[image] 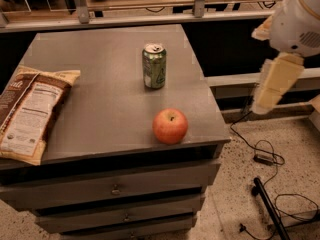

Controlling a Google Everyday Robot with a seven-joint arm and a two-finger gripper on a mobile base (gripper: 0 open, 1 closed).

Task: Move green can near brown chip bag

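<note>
The green can (154,66) stands upright on the grey cabinet top (100,99), towards the back and right of middle. The brown chip bag (30,111) lies flat at the left edge, its white label panel facing up. My gripper (264,101) hangs off the cabinet's right side, beyond its edge, roughly level with the can and well apart from it. It holds nothing that I can see.
A red-orange apple (170,126) sits near the front right corner, in front of the can. The cabinet has drawers below (115,189). Cables (265,156) and a black bar (270,209) lie on the floor at the right. A railing (150,16) runs behind.
</note>
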